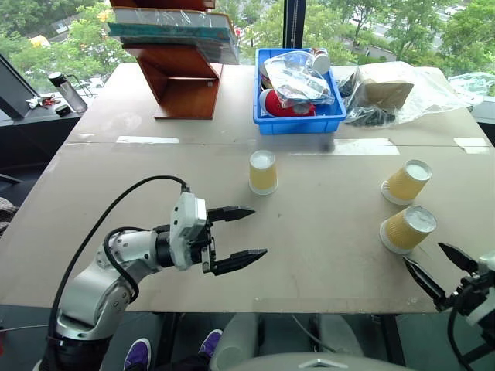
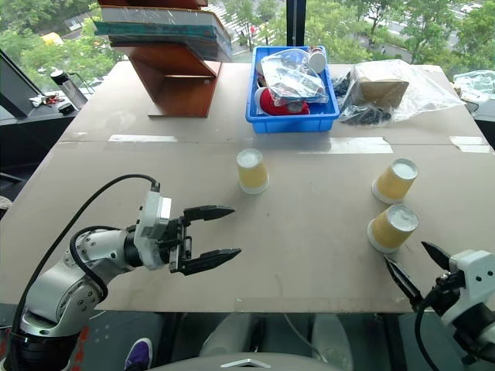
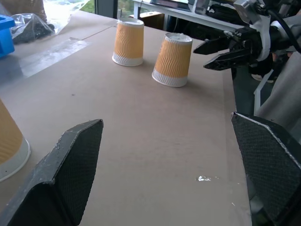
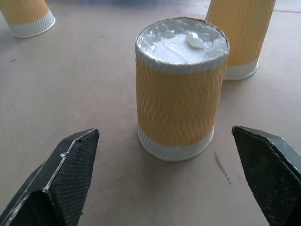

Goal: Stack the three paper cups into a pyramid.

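While wide open, right hand (image 1: 441,268) faces nearest paper cup (image 1: 407,229)

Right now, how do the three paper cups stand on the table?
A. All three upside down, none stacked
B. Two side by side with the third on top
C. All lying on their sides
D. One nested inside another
A: each cup rests on its wide rim with the white base up, one mid-table and two on the right, all separate.
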Available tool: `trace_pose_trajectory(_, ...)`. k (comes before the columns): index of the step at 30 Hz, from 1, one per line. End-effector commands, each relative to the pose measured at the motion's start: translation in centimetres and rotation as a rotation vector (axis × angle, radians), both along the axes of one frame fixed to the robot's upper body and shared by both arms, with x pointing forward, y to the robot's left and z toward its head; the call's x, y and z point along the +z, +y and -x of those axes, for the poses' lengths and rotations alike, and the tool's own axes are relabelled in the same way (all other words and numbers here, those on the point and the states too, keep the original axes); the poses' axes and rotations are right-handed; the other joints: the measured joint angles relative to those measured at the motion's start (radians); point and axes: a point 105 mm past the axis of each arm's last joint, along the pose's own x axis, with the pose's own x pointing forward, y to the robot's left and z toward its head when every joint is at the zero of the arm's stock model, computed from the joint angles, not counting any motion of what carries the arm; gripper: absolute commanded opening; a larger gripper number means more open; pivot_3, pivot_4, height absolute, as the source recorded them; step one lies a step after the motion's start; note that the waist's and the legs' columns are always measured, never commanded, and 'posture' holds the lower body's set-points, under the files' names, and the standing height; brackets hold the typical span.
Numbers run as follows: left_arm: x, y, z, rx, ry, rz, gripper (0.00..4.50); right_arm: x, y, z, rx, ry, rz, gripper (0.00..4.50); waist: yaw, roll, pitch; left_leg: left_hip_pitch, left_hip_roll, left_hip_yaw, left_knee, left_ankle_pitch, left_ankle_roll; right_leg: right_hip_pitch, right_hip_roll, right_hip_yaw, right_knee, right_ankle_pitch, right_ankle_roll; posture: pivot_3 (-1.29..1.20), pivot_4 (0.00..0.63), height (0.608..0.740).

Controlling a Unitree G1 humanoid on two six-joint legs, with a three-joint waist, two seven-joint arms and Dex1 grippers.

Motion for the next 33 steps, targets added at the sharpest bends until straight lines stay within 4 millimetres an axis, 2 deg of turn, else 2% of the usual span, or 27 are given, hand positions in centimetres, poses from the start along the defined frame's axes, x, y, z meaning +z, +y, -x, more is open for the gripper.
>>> trace_pose_trajectory(1, 0.4, -0.1, 0.4, -0.023, -0.029, -0.012, 4.48, 1.1, 1.1, -1.1, -0.007, -0.062, 0.019, 4.5, 0.0, 0.0, 0.0, 0.0, 0.0, 0.0, 0.0, 0.0, 0.0, 0.0, 0.0, 0.0, 0.0, 0.0, 0.0, 0.0, 0.15, 0.74)
trace_pose_trajectory(8, 1.0, -0.3, 0.7, -0.065, -0.021, 0.011, 4.48, 1.6, 1.2, -2.8, -0.057, -0.113, 0.023, 4.5, 0.0, 0.0, 0.0, -0.001, 0.0, 0.0, 0.0, 0.0, 0.0, -0.001, 0.001, 0.0, 0.001, 0.0, 0.0, 0.0, 0.15, 0.74)
trace_pose_trajectory(20, 0.6, 0.4, 1.4, -0.09, -0.009, 0.018, 4.48, 0.8, -0.3, -5.1, -0.116, -0.157, 0.041, 4.5, -0.004, 0.0, 0.0, 0.0, 0.0, 0.0, 0.0, 0.0, 0.0, -0.001, 0.002, 0.0, 0.001, 0.0, 0.0, 0.0, 0.15, 0.74)
trace_pose_trajectory(21, 0.5, 0.5, 1.5, -0.092, -0.007, 0.016, 4.5, 0.9, -0.2, -5.2, -0.113, -0.161, 0.038, 3.99, -0.006, 0.0, 0.0, 0.0, 0.0, 0.0, 0.0, 0.0, 0.0, -0.001, 0.002, 0.0, 0.001, 0.0, 0.0, 0.0, 0.15, 0.74)
trace_pose_trajectory(22, 0.5, 0.6, 1.5, -0.092, -0.008, 0.016, 4.5, 0.9, -0.2, -5.3, -0.111, -0.164, 0.038, 3.71, -0.007, 0.001, 0.0, 0.0, 0.0, 0.0, 0.0, 0.0, 0.0, -0.001, 0.002, 0.0, 0.001, 0.0, 0.0, 0.0, 0.15, 0.74)
trace_pose_trajectory(24, 0.4, 0.7, 1.6, -0.083, -0.013, 0.019, 4.5, 1.0, 0.1, -5.4, -0.092, -0.17, 0.045, 2.83, -0.008, 0.001, 0.0, -0.001, 0.0, 0.0, 0.0, 0.0, 0.0, -0.001, 0.002, 0.0, 0.001, 0.0, 0.0, 0.0, 0.15, 0.74)
trace_pose_trajectory(30, 0.2, 0.6, 1.7, -0.073, -0.017, 0.026, 4.5, 1.6, 0.8, -5.7, -0.044, -0.181, 0.065, 2.83, -0.012, 0.001, 0.0, -0.001, 0.0, 0.0, 0.0, 0.0, 0.0, -0.001, 0.002, 0.0, 0.001, 0.0, 0.0, 0.0, 0.15, 0.74)
trace_pose_trajectory(33, 0.0, 0.6, 1.7, -0.058, -0.015, 0.023, 4.5, 2.6, 2.6, -5.4, 0.069, -0.188, 0.072, 2.83, -0.018, 0.001, 0.001, -0.001, 0.0, 0.0, 0.0, 0.0, 0.0, -0.001, 0.002, 0.0, 0.001, 0.0, 0.0, 0.0, 0.15, 0.74)
